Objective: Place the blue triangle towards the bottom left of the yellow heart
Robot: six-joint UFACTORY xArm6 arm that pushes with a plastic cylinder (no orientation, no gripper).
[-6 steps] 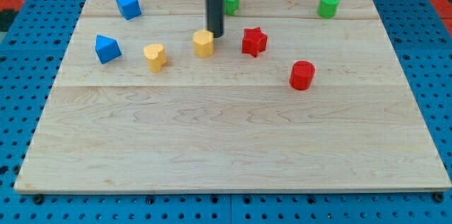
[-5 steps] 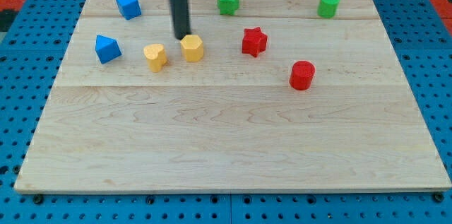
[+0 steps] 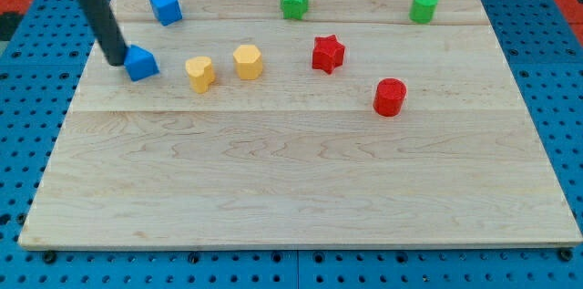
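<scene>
The blue triangle [image 3: 140, 63] lies on the wooden board [image 3: 291, 170] at the view's left. The yellow heart [image 3: 200, 72] sits just to its right, a small gap between them. My tip [image 3: 117, 58] is at the triangle's left edge, touching or nearly touching it. The rod slants up toward the view's top left corner.
A yellow hexagon block [image 3: 247, 60] sits right of the heart. A blue cube [image 3: 165, 6] is at the top left. A green star [image 3: 293, 2] and a green cylinder [image 3: 423, 6] are along the top. A red star [image 3: 328, 54] and a red cylinder [image 3: 390, 97] lie right of centre.
My tip has swept left from beside the yellow hexagon to the blue triangle's left edge. The hexagon slid a little to the left early on. The triangle has barely shifted.
</scene>
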